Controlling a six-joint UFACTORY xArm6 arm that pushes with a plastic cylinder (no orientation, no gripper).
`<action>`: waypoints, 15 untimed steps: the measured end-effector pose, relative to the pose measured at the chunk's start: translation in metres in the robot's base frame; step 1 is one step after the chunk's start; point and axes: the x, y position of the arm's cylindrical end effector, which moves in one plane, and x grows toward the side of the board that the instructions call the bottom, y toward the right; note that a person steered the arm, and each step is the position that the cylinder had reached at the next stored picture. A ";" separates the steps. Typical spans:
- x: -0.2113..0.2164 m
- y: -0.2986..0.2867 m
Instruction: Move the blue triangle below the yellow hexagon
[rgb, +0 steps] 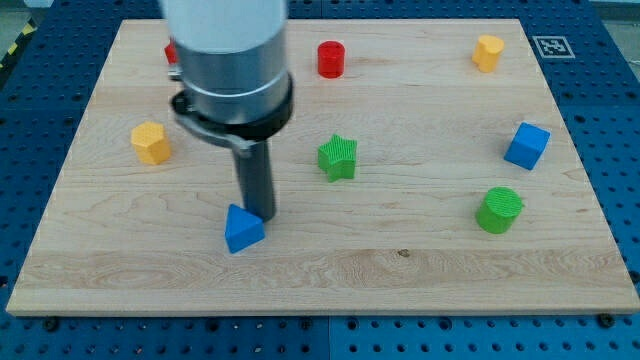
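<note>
The blue triangle (243, 229) lies on the wooden board at the lower left of centre. My tip (259, 215) stands right at its upper right edge, touching or nearly touching it. The yellow hexagon (151, 142) sits further to the view's left and higher up, well apart from the triangle. The arm's wide grey body (230, 60) hangs over the upper left of the board and hides what is behind it.
A green star (338, 157) is right of the rod. A red cylinder (331, 59) is at top centre, and a red block (171, 52) is partly hidden by the arm. A second yellow block (488, 52), a blue cube (527, 146) and a green cylinder (499, 210) are on the right.
</note>
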 end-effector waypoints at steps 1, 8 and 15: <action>-0.002 0.065; 0.010 -0.068; 0.021 -0.124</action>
